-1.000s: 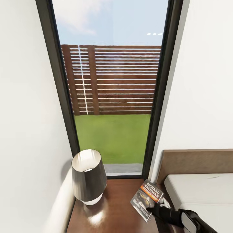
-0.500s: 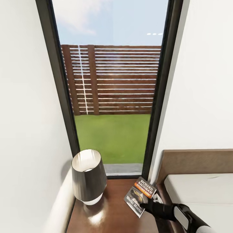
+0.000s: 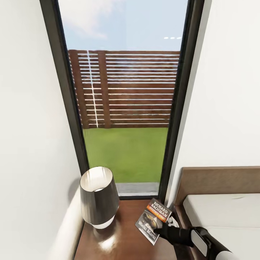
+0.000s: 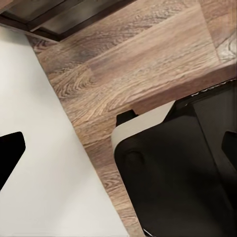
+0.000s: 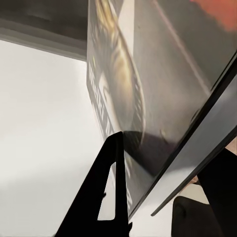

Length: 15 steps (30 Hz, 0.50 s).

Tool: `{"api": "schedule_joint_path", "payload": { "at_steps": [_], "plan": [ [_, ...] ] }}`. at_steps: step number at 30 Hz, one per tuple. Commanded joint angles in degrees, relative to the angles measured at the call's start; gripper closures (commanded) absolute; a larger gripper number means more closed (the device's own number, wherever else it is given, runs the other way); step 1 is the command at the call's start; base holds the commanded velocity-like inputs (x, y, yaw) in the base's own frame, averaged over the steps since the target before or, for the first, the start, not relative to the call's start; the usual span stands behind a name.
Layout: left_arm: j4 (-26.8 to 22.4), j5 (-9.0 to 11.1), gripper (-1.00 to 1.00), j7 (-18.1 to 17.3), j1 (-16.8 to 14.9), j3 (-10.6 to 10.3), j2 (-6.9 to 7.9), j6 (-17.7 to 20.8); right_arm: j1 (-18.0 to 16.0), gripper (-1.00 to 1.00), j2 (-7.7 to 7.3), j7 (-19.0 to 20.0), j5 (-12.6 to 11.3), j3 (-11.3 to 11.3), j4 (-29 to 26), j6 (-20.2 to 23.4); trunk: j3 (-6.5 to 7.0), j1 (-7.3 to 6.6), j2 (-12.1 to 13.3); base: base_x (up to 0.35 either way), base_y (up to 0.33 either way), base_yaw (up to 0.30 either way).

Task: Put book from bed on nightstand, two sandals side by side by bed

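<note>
Nightstand [image 3: 122, 234] bears lamp [image 3: 99, 196]; right gripper [image 3: 164, 231] holds book [image 3: 153, 220] beside it.

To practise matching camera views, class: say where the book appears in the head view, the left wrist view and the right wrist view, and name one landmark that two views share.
Head view: the book is low and right of centre, over the nightstand, held by the right gripper.
Left wrist view: no book; wood-plank floor.
Right wrist view: the book's cover looms close, one finger dark against it.
Shared landmark: the book's cover picture.
</note>
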Motion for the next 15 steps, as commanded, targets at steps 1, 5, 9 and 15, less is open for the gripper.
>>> {"api": "schedule_joint_path", "payload": {
  "at_steps": [1, 5, 9, 15],
  "plan": [
    [-0.1, 0.6, -1.00, 0.3, 0.0, -0.5, -0.01, 0.2, 0.0, 1.00, -0.03, -0.1, -0.5, 0.3, 0.0, 0.4, -0.10, 0.03, -0.1, 0.000, 0.000, 0.000],
    [-0.3, 0.7, -1.00, 0.1, 0.0, -0.5, -0.13, 0.0, 0.0, 1.00, 0.00, -0.1, -0.4, 0.6, 0.0, 0.3, -0.10, 0.03, -0.1, 0.000, 0.000, 0.000],
    [-2.0, 0.7, -1.00, -0.6, -0.1, -0.6, 0.02, 0.2, 0.0, 1.00, 0.01, -0.4, 0.0, 0.8, 0.0, 0.2, -0.10, 0.03, -0.1, 0.000, 0.000, 0.000],
    [-5.5, 0.9, -1.00, -2.7, -0.8, -0.3, 0.37, 0.7, 0.0, 1.00, 0.01, -0.5, 2.5, 1.0, 0.0, -0.1, -0.10, 0.03, -0.1, 0.000, 0.000, 0.000]
  ]
}}
